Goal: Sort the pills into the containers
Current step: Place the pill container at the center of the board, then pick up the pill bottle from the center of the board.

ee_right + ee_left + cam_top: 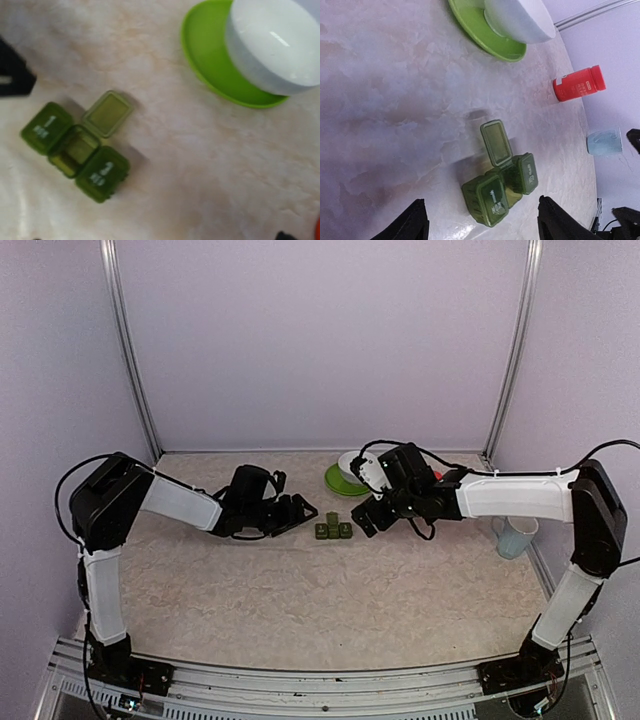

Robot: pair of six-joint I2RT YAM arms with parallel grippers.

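The containers (333,531) are a dark green strip of three joined square compartments at the table's middle. The middle compartment's lid stands open; the two outer lids, with white markings, are shut. They show in the left wrist view (492,197) and the right wrist view (75,150). My left gripper (303,512) is open just left of the strip, which lies just beyond its fingertips (415,222). My right gripper (367,519) is open just right of the strip, only its tips showing at the bottom edge of its wrist view. No pills show.
A white bowl (352,466) sits on a lime green plate (340,483) behind the strip. A red bottle (579,84) stands to the right, mostly hidden by my right arm from above. A pale blue cup (515,536) stands by the right wall.
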